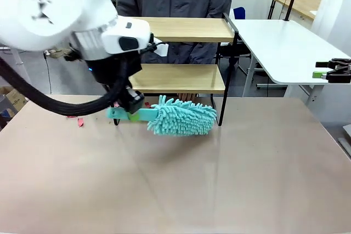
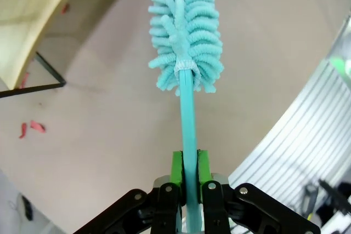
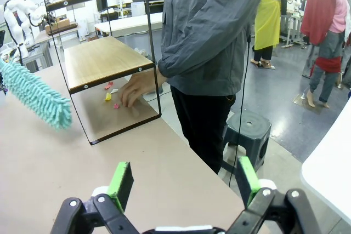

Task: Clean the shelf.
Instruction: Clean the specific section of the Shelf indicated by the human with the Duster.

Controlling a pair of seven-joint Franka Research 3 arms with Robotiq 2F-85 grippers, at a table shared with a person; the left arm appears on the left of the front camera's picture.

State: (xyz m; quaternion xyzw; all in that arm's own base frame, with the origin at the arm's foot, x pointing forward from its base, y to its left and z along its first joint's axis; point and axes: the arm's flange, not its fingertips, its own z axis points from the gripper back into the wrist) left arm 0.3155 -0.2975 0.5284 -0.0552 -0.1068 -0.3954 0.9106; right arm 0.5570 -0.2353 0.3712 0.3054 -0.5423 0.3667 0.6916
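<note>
Jaws of L gripper (image 2: 187,175) pinch the stick of a teal duster (image 2: 184,31), fluffy end straight out ahead of them, w/ the shelf (image 1: 181,78) near, ahead & off to one side. Jaws of R gripper (image 3: 185,182) are spread wide w/ nothing between; the shelf is ahead & left of them, a person's hand (image 3: 137,89) by small bits (image 3: 109,95) under its low board.

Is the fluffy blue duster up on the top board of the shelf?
No, the duster sits low by the table in front of the shelf, its handle clamped in the left gripper.
</note>
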